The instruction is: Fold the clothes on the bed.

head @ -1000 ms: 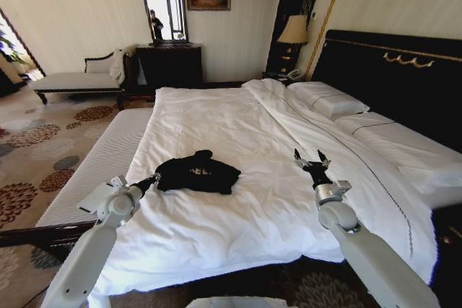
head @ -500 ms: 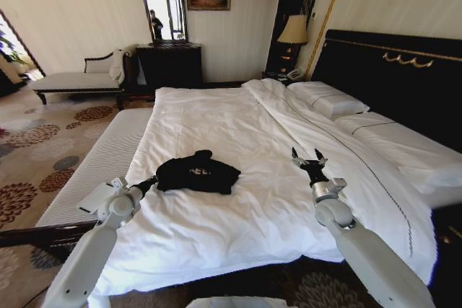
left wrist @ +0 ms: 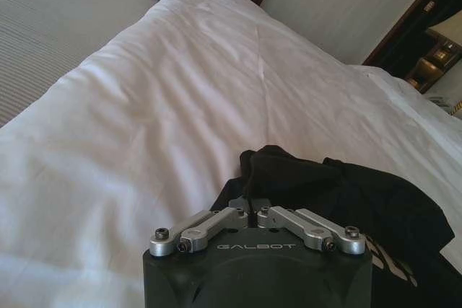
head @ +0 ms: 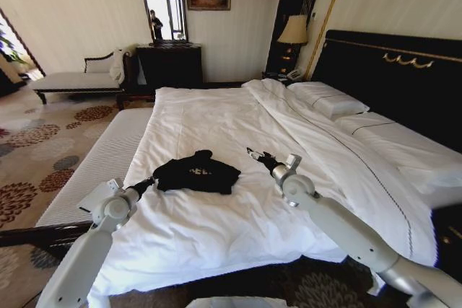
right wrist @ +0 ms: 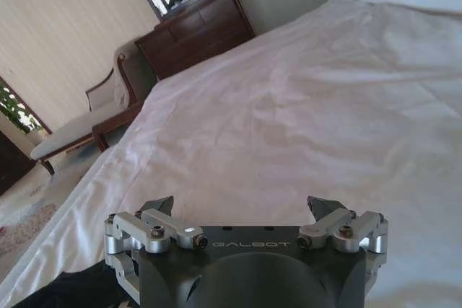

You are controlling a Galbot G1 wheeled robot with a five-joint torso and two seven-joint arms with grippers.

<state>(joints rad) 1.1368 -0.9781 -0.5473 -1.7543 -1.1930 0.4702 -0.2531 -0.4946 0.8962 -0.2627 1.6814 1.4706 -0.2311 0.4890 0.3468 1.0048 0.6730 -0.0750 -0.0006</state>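
A black T-shirt (head: 198, 172) lies crumpled on the white duvet of the bed (head: 216, 113), near its foot. My left gripper (head: 149, 181) sits at the shirt's left edge. In the left wrist view its fingers (left wrist: 250, 210) are closed together where the black fabric (left wrist: 325, 185) begins. My right gripper (head: 255, 155) hovers low over the duvet just right of the shirt, pointing toward it. Its fingertips (right wrist: 162, 203) stand wide apart with nothing between them. A corner of the shirt (right wrist: 65, 290) shows in the right wrist view.
White pillows (head: 328, 99) lie against the dark headboard (head: 390, 70) on the right. A striped bench (head: 101, 164) runs along the bed's left side. A chaise (head: 72, 81), a dark dresser (head: 170, 63) and a lamp (head: 294, 30) stand by the far wall.
My right arm has swung left across the duvet, bringing its open gripper from the bed's right half to just beside the shirt. The left gripper stays at the shirt's edge.
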